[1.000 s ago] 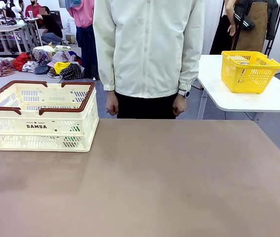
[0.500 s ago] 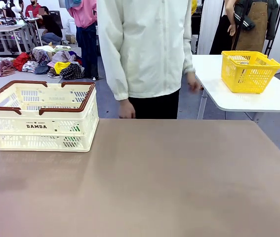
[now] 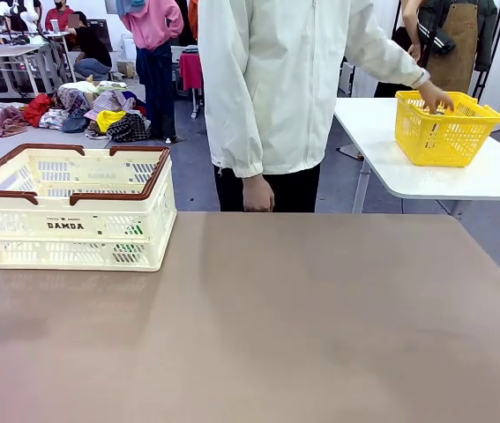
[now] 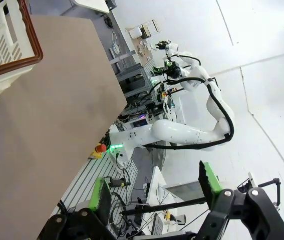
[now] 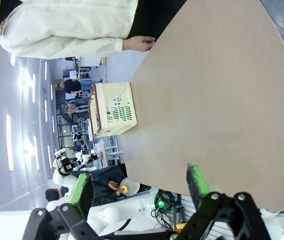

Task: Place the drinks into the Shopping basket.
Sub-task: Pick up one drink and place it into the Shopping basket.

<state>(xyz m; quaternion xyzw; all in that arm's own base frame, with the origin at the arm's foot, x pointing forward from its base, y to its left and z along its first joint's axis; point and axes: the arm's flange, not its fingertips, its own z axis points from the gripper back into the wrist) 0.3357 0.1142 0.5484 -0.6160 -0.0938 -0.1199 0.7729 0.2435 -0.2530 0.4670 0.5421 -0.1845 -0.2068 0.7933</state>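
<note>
The cream Shopping basket [image 3: 73, 220] with its dark brown rim stands at the table's far left, also seen in the left wrist view [image 4: 1, 50] and the right wrist view [image 5: 114, 110]. The drinks are out of view; only a small green patch shows through the basket's lattice, too small to tell what it is. My left gripper [image 4: 154, 192] is open with nothing between its green pads, held off the table's side. My right gripper [image 5: 139, 190] is likewise open and holds nothing, looking across the table toward the basket.
A person [image 3: 285, 88] stands at the far edge, one hand [image 3: 435, 95] reaching into a yellow basket [image 3: 448, 132] on a white side table [image 3: 496, 176] at the far right. The brown tabletop [image 3: 258, 326] lies bare in front of me.
The person has turned toward the side table and stretched one arm out into the yellow basket. The other hand hangs by the table's far edge. The cream basket has not moved.
</note>
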